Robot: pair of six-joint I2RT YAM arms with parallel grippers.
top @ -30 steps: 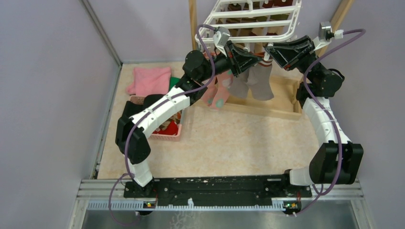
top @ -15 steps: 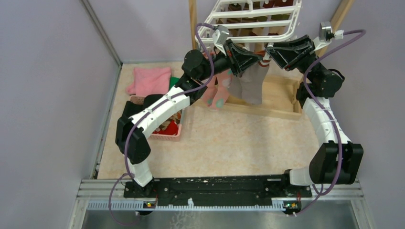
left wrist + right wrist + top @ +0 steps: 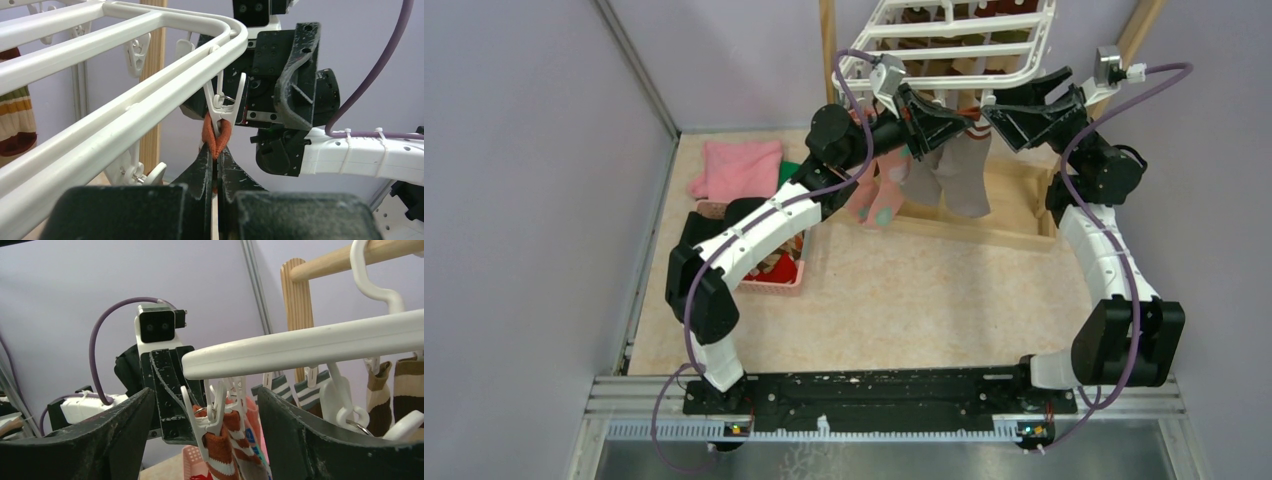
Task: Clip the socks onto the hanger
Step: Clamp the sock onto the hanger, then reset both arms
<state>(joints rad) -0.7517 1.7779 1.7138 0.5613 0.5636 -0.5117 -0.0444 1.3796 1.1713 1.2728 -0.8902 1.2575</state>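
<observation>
Under the near rail of the hanger [image 3: 100, 125], one small white clip [image 3: 220, 107] sits on the brown-red cuff [image 3: 218, 142] of the grey sock [image 3: 964, 180]. The rest of the sock hangs down between the two arms, above the desk [image 3: 904, 300]. My left pincer [image 3: 216, 167] is closed tight on that cuff, just below the clip. My right pincer [image 3: 205, 400] stands wide, one finger on each side of the clip and gripping nothing.

What worries me most is the bite. From the left wrist view I cannot tell how deep the cuff sits in the clip; the fabric bulges around its tip. If only a thin fold is caught, the sock's own weight may pull it free once I loosen the left pincer, and it would fall to the desk.

The second risk is my own retreat. If I draw the left arm away before opening it, I would drag the cuff straight out of the clip. So I judge the order must be open first, then back off.

Third, the right fingers straddle the clip and sit close under the rail. A sideways or upward exit could snag the clip or its ring and swing the hanger, which might shake loose the pink-and-teal sock [image 3: 874, 200] hanging just beside. Both pincers are also very near each other, so moving them together invites a knock.
</observation>
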